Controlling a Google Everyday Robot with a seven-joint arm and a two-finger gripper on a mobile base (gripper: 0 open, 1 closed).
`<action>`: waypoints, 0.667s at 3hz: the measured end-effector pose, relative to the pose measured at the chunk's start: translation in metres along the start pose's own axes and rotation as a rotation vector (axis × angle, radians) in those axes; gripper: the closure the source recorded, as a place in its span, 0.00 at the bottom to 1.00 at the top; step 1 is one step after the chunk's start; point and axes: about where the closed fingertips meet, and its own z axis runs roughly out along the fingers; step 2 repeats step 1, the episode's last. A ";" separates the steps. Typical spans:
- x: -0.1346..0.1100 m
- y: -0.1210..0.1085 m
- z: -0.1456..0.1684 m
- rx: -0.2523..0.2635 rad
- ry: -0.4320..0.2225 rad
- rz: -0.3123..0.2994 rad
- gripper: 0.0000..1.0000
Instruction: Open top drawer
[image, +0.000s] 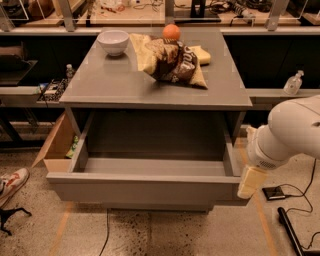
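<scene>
The top drawer (145, 189) is a wide matte grey drawer under the grey cabinet top (115, 85). It stands pulled far out toward me, and its deep grey box shows nothing inside. My gripper (251, 181), at the end of the white arm (292, 132), hangs at the right end of the drawer's front panel, level with its top edge. I cannot tell whether it touches the panel. No other drawer fronts show.
On the cabinet top are a white bowl (113, 41), an orange (171, 32), a chip bag (172, 60) and a yellow sponge (201, 54). A cardboard box (56, 145) stands on the floor at the left, with a shoe (11, 182) nearby. Cables (295, 192) lie at the right. A sanitizer bottle (293, 83) is on the right shelf.
</scene>
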 end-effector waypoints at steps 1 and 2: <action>0.014 -0.024 -0.009 0.029 0.016 0.021 0.00; 0.014 -0.024 -0.009 0.029 0.016 0.021 0.00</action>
